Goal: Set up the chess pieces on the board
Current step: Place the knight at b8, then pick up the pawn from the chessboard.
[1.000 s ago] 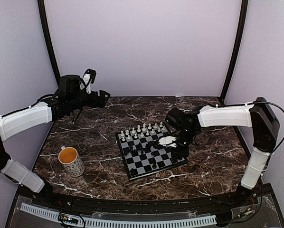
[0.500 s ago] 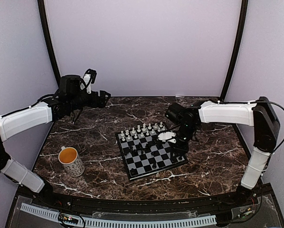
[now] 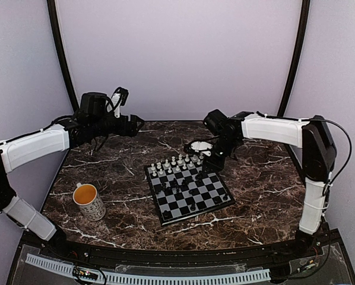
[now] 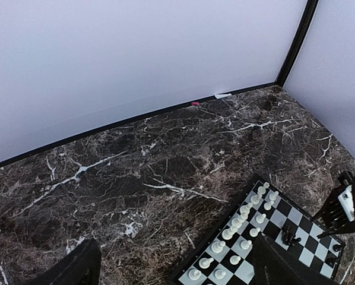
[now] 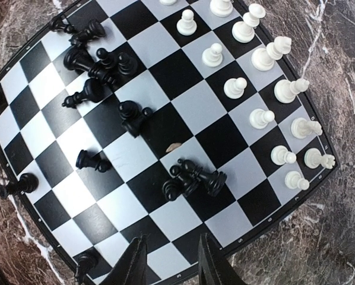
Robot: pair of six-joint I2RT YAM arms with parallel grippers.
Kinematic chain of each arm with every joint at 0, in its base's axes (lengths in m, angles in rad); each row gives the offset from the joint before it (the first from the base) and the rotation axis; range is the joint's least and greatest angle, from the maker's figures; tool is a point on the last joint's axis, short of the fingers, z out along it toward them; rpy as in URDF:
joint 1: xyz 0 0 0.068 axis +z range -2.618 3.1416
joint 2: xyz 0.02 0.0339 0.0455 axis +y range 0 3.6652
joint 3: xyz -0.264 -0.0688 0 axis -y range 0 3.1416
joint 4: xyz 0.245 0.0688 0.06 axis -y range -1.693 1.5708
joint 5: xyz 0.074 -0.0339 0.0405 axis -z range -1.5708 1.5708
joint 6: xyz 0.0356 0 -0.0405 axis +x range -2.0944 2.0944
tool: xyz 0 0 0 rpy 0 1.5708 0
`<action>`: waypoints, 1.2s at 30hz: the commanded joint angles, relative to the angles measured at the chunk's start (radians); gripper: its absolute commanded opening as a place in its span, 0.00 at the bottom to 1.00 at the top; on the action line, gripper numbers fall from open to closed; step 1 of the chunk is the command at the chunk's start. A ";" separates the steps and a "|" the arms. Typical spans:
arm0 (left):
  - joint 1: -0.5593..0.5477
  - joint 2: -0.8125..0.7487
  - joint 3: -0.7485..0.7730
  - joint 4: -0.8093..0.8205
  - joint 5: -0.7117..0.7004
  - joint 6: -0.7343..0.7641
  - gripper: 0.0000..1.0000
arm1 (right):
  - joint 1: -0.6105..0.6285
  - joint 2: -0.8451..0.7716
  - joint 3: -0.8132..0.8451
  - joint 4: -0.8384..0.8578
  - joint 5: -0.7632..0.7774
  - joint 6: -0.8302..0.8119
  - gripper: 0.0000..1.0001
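The board [image 3: 204, 196] lies mid-table. White chess pieces [image 3: 177, 161] stand in two rows along its far edge, the same rows running down the right side in the right wrist view [image 5: 263, 56]. Black chess pieces [image 3: 177, 189] are scattered over the middle, several lying on their sides, one toppled cluster [image 5: 195, 177] just ahead of my right fingers. My right gripper [image 3: 200, 147] hovers near the far edge, open, nothing between its fingers [image 5: 133, 264]. My left gripper [image 3: 136, 123] hangs wide open, high over the back left of the table, its view catching the board's corner [image 4: 313, 255].
A patterned mug [image 3: 88, 200] with an orange inside stands at the front left. The marble tabletop [image 3: 260, 190] is walled by pale panels with dark corner posts [image 3: 293, 59].
My right gripper has lifted off the right side of the board and pulled back toward its far edge, jaws now slightly apart. The left arm has shifted a little to the right.
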State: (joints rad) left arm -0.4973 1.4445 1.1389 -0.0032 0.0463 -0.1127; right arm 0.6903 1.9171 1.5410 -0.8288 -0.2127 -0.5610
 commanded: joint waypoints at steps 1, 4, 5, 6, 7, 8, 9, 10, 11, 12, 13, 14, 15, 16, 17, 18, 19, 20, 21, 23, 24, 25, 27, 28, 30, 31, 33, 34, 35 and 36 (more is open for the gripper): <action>-0.009 -0.014 0.016 -0.011 0.011 0.006 0.91 | 0.004 0.070 0.072 0.015 -0.009 0.018 0.32; -0.010 -0.018 0.016 -0.011 0.004 0.012 0.91 | 0.003 0.103 0.099 0.005 -0.019 0.019 0.34; -0.010 -0.020 0.016 -0.012 0.004 0.012 0.91 | 0.003 0.114 0.107 -0.001 -0.020 0.019 0.34; -0.010 -0.021 0.016 -0.011 0.006 0.013 0.91 | 0.003 0.124 0.114 -0.007 -0.020 0.018 0.34; -0.010 -0.022 0.017 -0.012 0.007 0.011 0.92 | 0.003 0.132 0.118 -0.008 -0.022 0.018 0.34; -0.012 -0.024 0.018 -0.012 0.008 0.011 0.91 | 0.003 0.138 0.119 -0.009 -0.022 0.018 0.34; -0.012 -0.026 0.018 -0.012 0.008 0.011 0.91 | 0.003 0.146 0.119 -0.008 -0.025 0.019 0.34; -0.012 -0.027 0.018 -0.012 0.008 0.011 0.92 | 0.003 0.150 0.120 -0.007 -0.028 0.019 0.34; -0.012 -0.028 0.018 -0.012 0.008 0.012 0.91 | 0.003 0.156 0.123 -0.007 -0.031 0.020 0.34; -0.012 -0.028 0.018 -0.012 0.007 0.012 0.92 | 0.003 0.163 0.128 -0.011 -0.034 0.021 0.34; -0.013 -0.028 0.018 -0.012 0.007 0.012 0.91 | 0.004 0.168 0.133 -0.013 -0.038 0.020 0.33; -0.013 -0.028 0.018 -0.012 0.007 0.013 0.92 | 0.003 0.174 0.136 -0.015 -0.038 0.020 0.33; -0.013 -0.029 0.017 -0.012 0.007 0.013 0.91 | 0.003 0.178 0.140 -0.018 -0.039 0.021 0.32; -0.014 -0.030 0.016 -0.012 0.006 0.013 0.91 | 0.003 0.182 0.142 -0.020 -0.039 0.022 0.32; -0.014 -0.030 0.016 -0.012 0.005 0.014 0.91 | 0.003 0.187 0.145 -0.021 -0.041 0.022 0.31; -0.013 -0.030 0.016 -0.012 0.005 0.015 0.91 | 0.003 0.188 0.147 -0.022 -0.041 0.023 0.30; -0.013 -0.030 0.016 -0.012 0.004 0.015 0.91 | 0.003 0.192 0.149 -0.024 -0.042 0.022 0.28; -0.014 -0.029 0.016 -0.012 0.004 0.015 0.92 | 0.003 0.196 0.151 -0.026 -0.043 0.023 0.25; -0.015 -0.029 0.016 -0.012 0.004 0.015 0.92 | 0.003 0.198 0.152 -0.028 -0.045 0.023 0.24; -0.015 -0.028 0.016 -0.012 0.004 0.016 0.91 | 0.003 0.201 0.150 -0.031 -0.046 0.022 0.21; -0.014 -0.028 0.016 -0.012 0.004 0.016 0.91 | 0.003 0.201 0.149 -0.032 -0.046 0.023 0.21; -0.015 -0.029 0.016 -0.012 0.004 0.017 0.91 | 0.003 0.202 0.148 -0.033 -0.044 0.022 0.20; -0.015 -0.029 0.016 -0.012 0.004 0.016 0.91 | 0.003 0.204 0.144 -0.035 -0.043 0.023 0.20; -0.015 -0.028 0.016 -0.012 0.004 0.016 0.91 | 0.003 0.204 0.141 -0.035 -0.040 0.021 0.20; -0.016 -0.028 0.016 -0.012 0.004 0.017 0.91 | 0.003 0.204 0.136 -0.038 -0.039 0.020 0.19; -0.016 -0.029 0.016 -0.012 0.004 0.017 0.91 | 0.003 0.203 0.135 -0.037 -0.040 0.021 0.17; -0.017 -0.029 0.016 -0.012 0.004 0.018 0.91 | 0.003 0.196 0.131 -0.036 -0.039 0.020 0.14; -0.017 -0.028 0.016 -0.012 0.004 0.018 0.91 | 0.003 0.193 0.131 -0.036 -0.040 0.020 0.12; -0.017 -0.028 0.016 -0.012 0.004 0.017 0.92 | 0.004 0.189 0.130 -0.038 -0.037 0.020 0.09; -0.017 -0.028 0.016 -0.012 0.004 0.017 0.91 | 0.003 0.183 0.127 -0.040 -0.033 0.019 0.08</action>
State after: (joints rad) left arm -0.5091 1.4445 1.1389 -0.0032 0.0456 -0.1116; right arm 0.6910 2.1109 1.6650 -0.8593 -0.2428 -0.5419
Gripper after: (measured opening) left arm 0.914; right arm 0.104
